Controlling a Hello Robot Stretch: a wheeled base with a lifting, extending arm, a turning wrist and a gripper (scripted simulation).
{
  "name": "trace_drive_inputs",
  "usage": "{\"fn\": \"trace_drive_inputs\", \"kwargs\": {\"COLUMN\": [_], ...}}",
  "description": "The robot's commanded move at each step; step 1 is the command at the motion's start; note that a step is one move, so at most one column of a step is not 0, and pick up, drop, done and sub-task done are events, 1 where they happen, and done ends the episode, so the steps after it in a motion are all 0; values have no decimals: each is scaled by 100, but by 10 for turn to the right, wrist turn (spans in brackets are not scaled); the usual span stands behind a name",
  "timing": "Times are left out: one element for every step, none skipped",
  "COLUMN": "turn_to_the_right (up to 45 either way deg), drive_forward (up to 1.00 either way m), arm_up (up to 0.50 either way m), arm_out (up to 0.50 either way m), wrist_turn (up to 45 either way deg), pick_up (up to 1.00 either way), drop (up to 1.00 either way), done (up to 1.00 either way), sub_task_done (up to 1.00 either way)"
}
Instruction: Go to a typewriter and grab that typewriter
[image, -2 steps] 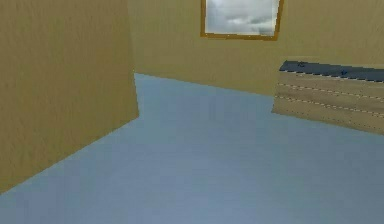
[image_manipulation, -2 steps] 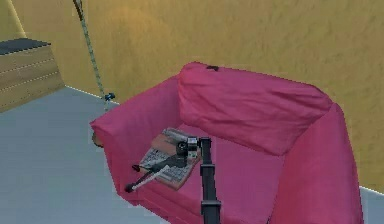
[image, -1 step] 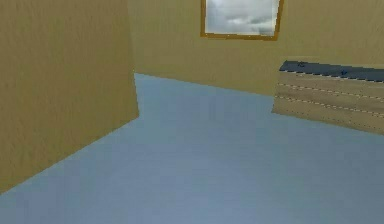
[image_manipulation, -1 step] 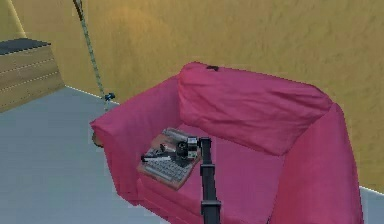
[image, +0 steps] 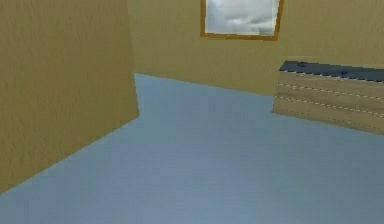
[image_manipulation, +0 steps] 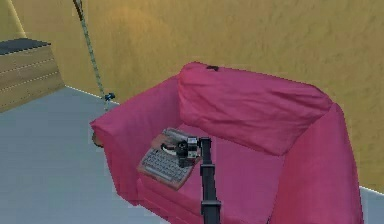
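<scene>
The blue-grey floor (image: 200, 165) runs right up to my feet, wide and bare, with ochre walls (image: 60, 80) closing it in. Out to the arm's side a big pink armchair (image_manipulation: 265, 110) stands against the wall, soft and deep. A low dresser (image: 330, 95) with pale drawers and a dark top sits along the far wall, and above it to the forward view's left hangs a framed window (image: 240, 15).

The dark arm (image_manipulation: 208, 190) reaches over the chair's front edge. The typewriter (image_manipulation: 160, 163) lies on the seat cushion, grey keys facing out toward the chair's front. The gripper (image_manipulation: 185, 150) is right at the machine's back corner. I cannot tell how its fingers are set, nor whether it has hold of anything.

I'd reckon that typewriter heavy and rigid, with keys and carriage that won't take kindly to squeezing, and the cushion under it will give. The solid body edge looks the safest place to grip.
</scene>
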Motion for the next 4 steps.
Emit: {"fn": "trace_drive_inputs", "kwargs": {"turn_to_the_right": [0,0,0,0], "drive_forward": [0,0,0,0], "arm_up": [-30,0,10,0], "arm_out": [0,0,0,0], "wrist_turn": [0,0,0,0], "pick_up": [0,100,0,0], "drop": [0,0,0,0], "done": [0,0,0,100], "sub_task_done": [0,0,0,0]}}
